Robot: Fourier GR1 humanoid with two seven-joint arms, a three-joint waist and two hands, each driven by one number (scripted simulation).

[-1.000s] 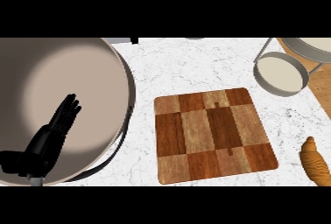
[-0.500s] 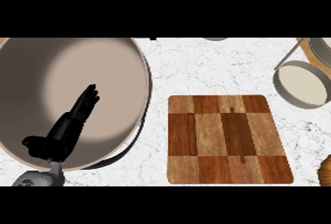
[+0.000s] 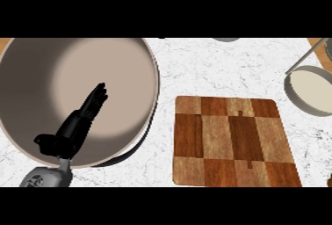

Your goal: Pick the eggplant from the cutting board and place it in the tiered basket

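Observation:
The checkered wooden cutting board point(image 3: 232, 141) lies right of centre on the marble counter with nothing on it. No eggplant shows anywhere. A large round pot with a beige bottom fills the upper left. My left hand point(image 3: 76, 124) hangs over that pot, fingers straight and pointing up and to the right, holding nothing. The right hand is out of view.
A white tier of the basket with a thin metal rod point(image 3: 304, 56) sits at the right edge. A small grey object point(image 3: 225, 39) peeks in at the top. White marble counter point(image 3: 220, 70) lies between the pot and the basket.
The view has shifted, so the board and basket sit further right and the brown object at the right edge has nearly left the view. My left hand shows higher over the pot.

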